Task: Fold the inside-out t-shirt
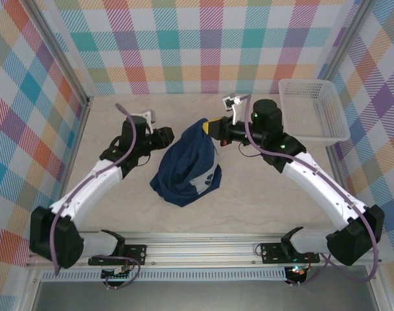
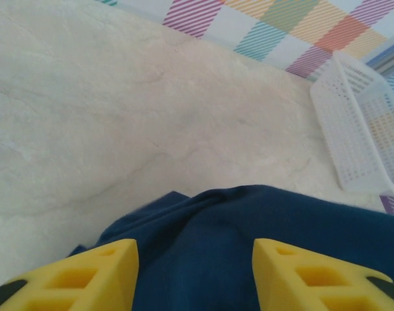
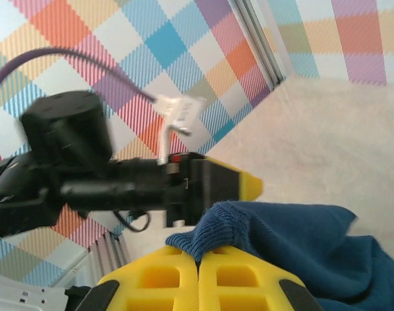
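Pale beige stone-patterned worktop (image 1: 249, 194), dark navy inside-out t-shirt (image 1: 187, 165) bunched in a rumpled heap near its centre, a pale patch (image 1: 210, 178) at the heap's four o'clock edge, white perforated plastic basket (image 1: 313, 110) at two o'clock by the far right corner, well apart from the shirt.

Navy t-shirt (image 2: 262, 227) under gripper (image 2: 196, 275) (jaws apart)

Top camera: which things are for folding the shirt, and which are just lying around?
For the job: navy t-shirt; right end effector, shut on its ribbed edge; left end effector, open, at the cloth.
Just lying about: white basket, far right corner.
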Tool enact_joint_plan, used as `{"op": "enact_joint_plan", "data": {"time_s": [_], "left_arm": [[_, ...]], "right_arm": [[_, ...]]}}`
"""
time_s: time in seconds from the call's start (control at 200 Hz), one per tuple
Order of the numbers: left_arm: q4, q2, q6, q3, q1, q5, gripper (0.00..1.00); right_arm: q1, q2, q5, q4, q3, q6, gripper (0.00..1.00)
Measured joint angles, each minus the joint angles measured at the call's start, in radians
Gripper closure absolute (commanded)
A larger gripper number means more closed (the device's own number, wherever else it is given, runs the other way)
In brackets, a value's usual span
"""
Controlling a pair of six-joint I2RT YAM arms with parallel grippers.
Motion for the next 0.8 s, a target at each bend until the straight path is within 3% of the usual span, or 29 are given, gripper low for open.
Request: {"op": "enact_joint_plan", "data": {"time_s": [0.12, 0.21, 0.31, 0.555, 0.61, 0.76, 0.8], "left_arm": [[0.051, -0.167, 0.007, -0.145, -0.072, 0.04, 0.49], [0.088, -0.211, 0.031, -0.21, -0.149, 0.073, 0.53], [0.094, -0.154, 0.073, -0.219, -0.204, 0.075, 0.49], [0.093, 0.051, 0.168, -0.183, -0.219, 0.04, 0.45], [0.097, 0.106, 0.183, -0.151, -0.219, 0.032, 0.55], [0.117, 0.199, 0.196, -0.076, -0.218, 0.015, 0.99], [0.118, 0.18, 0.198, -0.074, -0.213, 0.016, 1.0]], "right_arm": [[-0.021, 0.043, -0.006, 0.0, 0.0, 0.05, 1.0], [-0.037, 0.056, -0.006, 0.0, 0.0, 0.062, 1.0], [-0.05, 0.057, -0.013, 0.0, 0.0, 0.073, 1.0], [-0.056, 0.059, -0.017, 0.0, 0.001, 0.08, 1.0], [-0.056, 0.059, -0.02, 0.0, 0.001, 0.08, 1.0], [-0.064, 0.058, -0.006, -0.024, 0.005, 0.066, 1.0], [-0.07, 0.055, 0.018, -0.05, 0.01, 0.048, 1.0]]}}
